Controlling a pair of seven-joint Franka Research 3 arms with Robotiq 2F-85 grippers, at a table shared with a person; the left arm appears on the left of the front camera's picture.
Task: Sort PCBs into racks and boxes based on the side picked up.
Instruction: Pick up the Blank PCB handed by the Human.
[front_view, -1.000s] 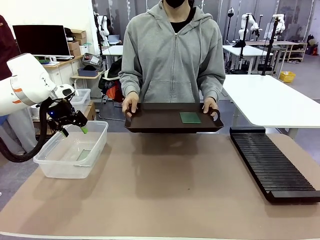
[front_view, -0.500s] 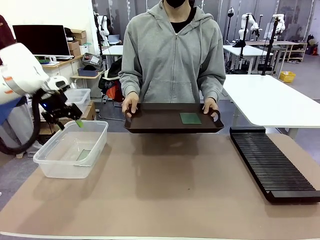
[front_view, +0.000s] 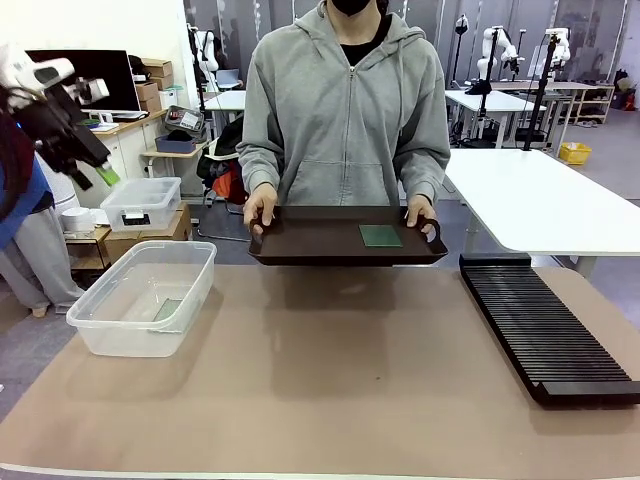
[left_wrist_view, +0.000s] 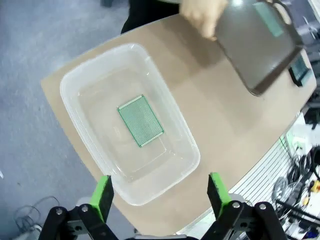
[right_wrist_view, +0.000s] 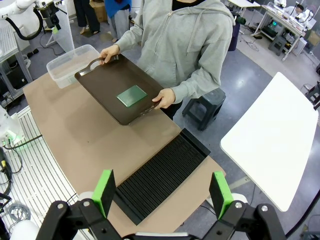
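One green PCB (front_view: 168, 309) lies flat on the floor of the clear box (front_view: 130, 340) at the table's left; the left wrist view looks down on this PCB (left_wrist_view: 140, 120) in the box (left_wrist_view: 192, 150). My left gripper (front_view: 95, 172) is high up and left of the box, open and empty (left_wrist_view: 160, 192). A second PCB (front_view: 381, 235) rests on a dark brown tray (front_view: 310, 240) that a person holds by both handles at the far edge. The long black rack (front_view: 545, 325) lies at the right. From well above the rack (right_wrist_view: 160, 177), my right gripper (right_wrist_view: 162, 192) hangs open.
A smaller clear lidded box (front_view: 140, 203) stands off the table behind the big one. A white table (front_view: 540, 195) is at the back right, and a dark stool (right_wrist_view: 202, 107) stands behind the person. Bare brown tabletop (front_view: 330, 380) stretches between box and rack.
My left arm has lifted and pulled back up and to the left, away from the box's rim. The tray, the PCBs and the rack have stayed put.
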